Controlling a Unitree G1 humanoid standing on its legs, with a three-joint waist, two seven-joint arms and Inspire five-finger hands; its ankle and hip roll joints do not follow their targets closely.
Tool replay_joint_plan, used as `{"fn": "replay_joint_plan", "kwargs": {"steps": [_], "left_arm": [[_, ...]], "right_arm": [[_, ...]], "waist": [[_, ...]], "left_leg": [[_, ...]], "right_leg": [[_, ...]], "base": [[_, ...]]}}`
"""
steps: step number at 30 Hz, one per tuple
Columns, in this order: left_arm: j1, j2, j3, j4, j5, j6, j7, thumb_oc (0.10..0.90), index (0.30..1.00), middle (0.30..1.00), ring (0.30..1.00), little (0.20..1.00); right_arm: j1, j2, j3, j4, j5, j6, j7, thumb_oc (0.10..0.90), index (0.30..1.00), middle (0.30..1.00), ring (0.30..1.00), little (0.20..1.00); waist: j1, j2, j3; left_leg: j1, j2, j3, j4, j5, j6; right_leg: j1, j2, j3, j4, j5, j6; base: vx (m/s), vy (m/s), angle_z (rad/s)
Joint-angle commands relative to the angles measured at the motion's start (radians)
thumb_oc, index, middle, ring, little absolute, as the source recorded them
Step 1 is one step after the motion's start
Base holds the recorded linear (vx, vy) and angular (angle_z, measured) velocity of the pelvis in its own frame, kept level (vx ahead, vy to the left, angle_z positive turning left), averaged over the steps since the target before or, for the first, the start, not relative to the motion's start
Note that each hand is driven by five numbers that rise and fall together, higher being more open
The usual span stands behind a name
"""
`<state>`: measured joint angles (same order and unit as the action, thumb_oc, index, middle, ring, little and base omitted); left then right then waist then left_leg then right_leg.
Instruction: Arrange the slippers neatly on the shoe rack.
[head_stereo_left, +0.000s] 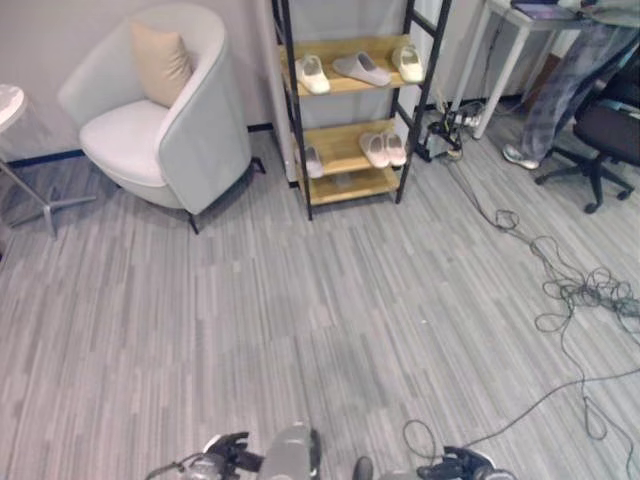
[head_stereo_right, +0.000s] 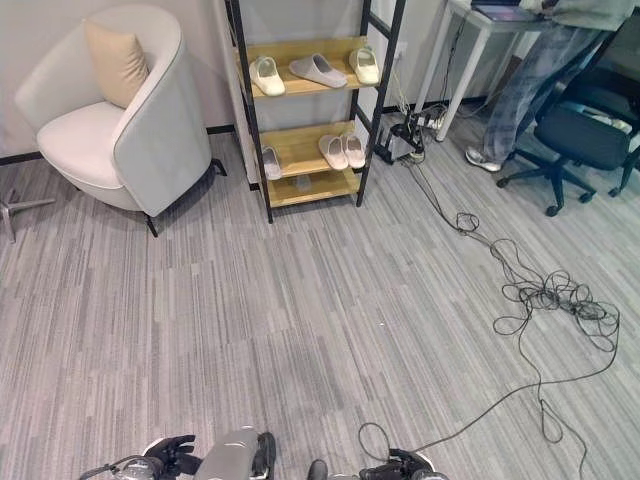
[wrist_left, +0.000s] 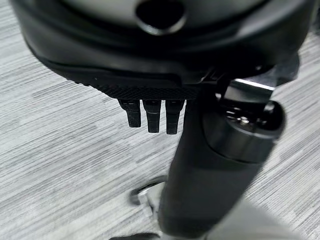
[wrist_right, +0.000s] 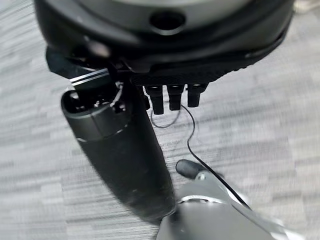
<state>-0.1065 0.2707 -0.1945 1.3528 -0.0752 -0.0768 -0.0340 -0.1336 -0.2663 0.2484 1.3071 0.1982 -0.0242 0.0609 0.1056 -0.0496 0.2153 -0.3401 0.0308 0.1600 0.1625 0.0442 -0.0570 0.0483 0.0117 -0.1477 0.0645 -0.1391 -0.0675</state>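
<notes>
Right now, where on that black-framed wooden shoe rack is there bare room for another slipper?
On the black-framed wooden shoe rack, the middle shelf has a bare patch between the single pale slipper at its left and the pink pair at its right. The top shelf is crowded: a cream slipper, a grey slipper and another cream one span it.

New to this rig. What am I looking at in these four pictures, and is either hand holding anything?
It is a two-legged humanoid robot. Two pictures come from its head camera, looking down at a room. Two come from wrist cameras, each looking along its own dark hand: left hand, right hand, fingers straight, holding nothing, grey floor beneath. Ahead stands the shoe rack with slippers on two shelves: three on top, a pink pair and a single one lower. Beside it an armchair; a person stands at right.
</notes>
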Motion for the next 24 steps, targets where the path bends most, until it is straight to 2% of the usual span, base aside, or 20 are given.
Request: {"fn": "replay_joint_plan", "kwargs": {"steps": [1,2,3,4,5,6,7,8,10,11,12,15,17,18,19,20,22,23,24], "left_arm": [[0.014,-0.043,-0.024,0.034,-0.007,-0.002,-0.002,0.8,0.9,0.9,0.9,0.9],[0.048,-0.041,0.009,0.078,0.021,0.008,0.005,0.8,0.9,0.9,0.9,0.9],[0.048,-0.041,0.009,0.077,0.021,0.008,0.005,0.8,0.9,0.9,0.9,0.9],[0.049,-0.027,0.023,0.087,0.032,0.011,0.003,0.8,0.9,0.9,0.9,0.9],[0.049,-0.027,0.023,0.087,0.032,0.011,0.003,0.8,0.9,0.9,0.9,0.9],[0.05,-0.019,0.033,0.088,0.034,0.013,0.007,0.8,0.9,0.9,0.9,0.9],[0.044,-0.009,0.04,0.091,0.03,0.019,0.012,0.8,0.9,0.9,0.9,0.9],[0.039,-0.003,0.049,0.091,0.016,0.02,0.012,0.8,0.9,0.9,0.9,0.9],[0.019,0.013,0.062,0.075,-0.027,0.018,0.017,0.8,0.9,0.9,0.9,0.9],[0.004,0.018,0.054,0.06,-0.038,0.013,0.018,0.8,0.9,0.9,0.9,0.9],[-0.014,0.018,0.039,0.043,-0.042,0.009,0.022,0.8,0.9,0.9,0.9,0.9],[-0.057,0.015,0.004,-0.031,-0.078,-0.016,0.027,0.8,0.9,0.9,0.9,0.9],[-0.077,0.007,-0.018,-0.079,-0.088,-0.026,0.036,0.8,0.9,0.9,0.9,0.9],[-0.089,0.002,-0.031,-0.091,-0.081,-0.028,0.038,0.8,0.9,0.9,0.9,0.9],[-0.107,-0.015,-0.047,-0.095,-0.088,-0.034,0.042,0.8,0.9,0.9,0.9,0.9],[-0.108,-0.015,-0.047,-0.095,-0.088,-0.034,0.042,0.8,0.9,0.9,0.9,0.9],[-0.109,-0.024,-0.04,-0.077,-0.096,-0.03,0.044,0.8,0.9,0.9,0.9,0.9],[-0.093,-0.03,-0.032,-0.042,-0.08,-0.026,0.041,0.8,0.9,0.9,0.9,0.9],[-0.093,-0.031,-0.032,-0.042,-0.08,-0.027,0.042,0.8,0.9,0.9,0.9,0.9]], "right_arm": [[0.035,-0.05,0.007,-0.052,0.0,-0.028,0.0,0.8,0.9,0.9,0.9,0.9],[0.05,-0.029,0.004,-0.031,-0.035,-0.021,0.002,0.8,0.9,0.9,0.9,0.9],[0.051,-0.029,0.004,-0.031,-0.036,-0.021,0.002,0.8,0.9,0.9,0.9,0.9],[0.065,-0.009,-0.007,-0.02,-0.037,-0.01,0.011,0.8,0.9,0.9,0.9,0.9],[0.065,-0.009,-0.007,-0.02,-0.037,-0.01,0.011,0.8,0.9,0.9,0.9,0.9],[0.063,0.0,-0.008,-0.017,-0.033,-0.007,0.017,0.8,0.9,0.9,0.9,0.9],[0.056,-0.002,-0.019,-0.021,-0.016,-0.005,0.013,0.8,0.9,0.9,0.9,0.9],[0.049,-0.011,-0.039,-0.033,0.006,-0.006,0.008,0.8,0.9,0.9,0.9,0.9],[0.042,-0.024,-0.094,-0.056,0.089,-0.017,0.007,0.8,0.9,0.9,0.9,0.9],[0.031,-0.028,-0.102,-0.077,0.108,-0.025,0.005,0.8,0.9,0.9,0.9,0.9],[0.025,-0.025,-0.09,-0.096,0.097,-0.031,0.0,0.8,0.9,0.9,0.9,0.9],[0.024,-0.03,-0.033,-0.124,0.006,-0.035,-0.012,0.8,0.9,0.9,0.9,0.9],[0.025,-0.037,-0.007,-0.134,-0.046,-0.029,-0.019,0.8,0.9,0.9,0.9,0.9],[0.026,-0.041,-0.002,-0.134,-0.057,-0.027,-0.022,0.8,0.9,0.9,0.9,0.9],[0.03,-0.042,-0.002,-0.118,-0.058,-0.019,-0.025,0.8,0.9,0.9,0.9,0.9],[0.029,-0.042,-0.002,-0.118,-0.058,-0.019,-0.025,0.8,0.9,0.9,0.9,0.9],[0.035,-0.05,-0.009,-0.104,-0.074,-0.009,-0.031,0.8,0.9,0.9,0.9,0.9],[0.044,-0.061,-0.01,-0.084,-0.09,0.0,-0.026,0.8,0.9,0.9,0.9,0.9],[0.044,-0.061,-0.01,-0.084,-0.09,0.0,-0.026,0.8,0.9,0.9,0.9,0.9]], "waist": [[0.034,0.015,-0.037],[0.041,0.01,-0.076],[0.041,0.009,-0.076],[0.043,-0.012,-0.091],[0.044,-0.01,-0.093],[0.043,-0.018,-0.099],[0.038,-0.025,-0.102],[0.031,-0.02,-0.102],[0.004,0.005,-0.09],[-0.014,0.023,-0.081],[-0.031,0.034,-0.071],[-0.071,0.056,-0.063],[-0.085,0.056,-0.055],[-0.095,0.053,-0.054],[-0.123,0.047,-0.051],[-0.123,0.047,-0.052],[-0.145,0.04,-0.058],[-0.152,0.045,-0.066],[-0.153,0.048,-0.065]], "left_leg": [[-0.03,0.021,-0.018,-0.044,0.015,0.002],[0.007,0.001,-0.024,-0.068,0.045,0.027],[0.005,0.0,-0.024,-0.067,0.044,0.027],[0.025,-0.022,-0.014,-0.034,0.015,0.056],[0.023,-0.02,-0.014,-0.035,0.016,0.055],[0.041,-0.032,-0.012,-0.028,-0.008,0.075],[0.062,-0.048,-0.006,-0.02,-0.034,0.094],[0.092,-0.056,-0.002,-0.016,-0.061,0.112],[0.172,-0.061,0.001,-0.019,-0.104,0.148],[0.218,-0.06,-0.006,-0.033,-0.124,0.162],[0.257,-0.063,-0.011,-0.044,-0.143,0.169],[0.352,-0.069,-0.045,-0.049,-0.195,0.16],[0.385,-0.069,-0.062,-0.042,-0.223,0.146],[0.401,-0.072,-0.078,-0.042,-0.237,0.134],[0.449,-0.073,-0.105,-0.044,-0.27,0.111],[0.447,-0.073,-0.105,-0.044,-0.269,0.112],[0.492,-0.067,-0.134,-0.053,-0.283,0.09],[0.534,-0.044,-0.159,-0.058,-0.284,0.074],[0.537,-0.041,-0.16,-0.059,-0.286,0.073]], "right_leg": [[0.168,-0.053,0.016,-0.061,-0.086,0.121],[0.185,-0.066,0.035,-0.043,-0.081,0.145],[0.184,-0.067,0.035,-0.042,-0.083,0.146],[0.161,-0.101,0.04,0.063,-0.043,0.179],[0.158,-0.1,0.041,0.062,-0.041,0.179],[0.126,-0.118,0.052,0.152,0.017,0.206],[0.099,-0.138,0.07,0.249,0.12,0.233],[0.064,-0.156,0.072,0.357,0.194,0.251],[-0.02,-0.182,0.064,0.552,0.295,0.246],[-0.084,-0.193,0.052,0.64,0.305,0.235],[-0.129,-0.207,0.032,0.666,0.287,0.221],[-0.215,-0.208,-0.045,0.541,0.146,0.183],[-0.24,-0.213,-0.059,0.407,0.124,0.185],[-0.247,-0.21,-0.05,0.312,0.124,0.189],[-0.272,-0.189,0.027,0.133,0.152,0.205],[-0.273,-0.189,0.027,0.13,0.154,0.205],[-0.302,-0.174,0.111,0.015,0.194,0.229],[-0.32,-0.165,0.142,-0.019,0.217,0.239],[-0.317,-0.163,0.14,-0.019,0.216,0.239]], "base": [[0.63,0.237,-0.46],[0.63,0.238,-0.4],[0.83,0.336,-0.36],[0.34,0.144,-0.36],[0.49,0.225,-0.23],[0.32,0.184,-0.11],[0.45,0.27,-0.14],[0.47,0.289,-0.21],[0.46,0.301,-0.1],[0.48,0.289,-0.1],[0.47,0.227,-0.22],[0.5,0.066,-0.04],[0.43,-0.091,0.48],[0.67,-0.229,0.84],[0.51,-0.19,0.72],[0.55,-0.2,0.84],[0.55,-0.252,0.62],[0.54,-0.275,0.44],[0.62,-0.391,0.65]]}}
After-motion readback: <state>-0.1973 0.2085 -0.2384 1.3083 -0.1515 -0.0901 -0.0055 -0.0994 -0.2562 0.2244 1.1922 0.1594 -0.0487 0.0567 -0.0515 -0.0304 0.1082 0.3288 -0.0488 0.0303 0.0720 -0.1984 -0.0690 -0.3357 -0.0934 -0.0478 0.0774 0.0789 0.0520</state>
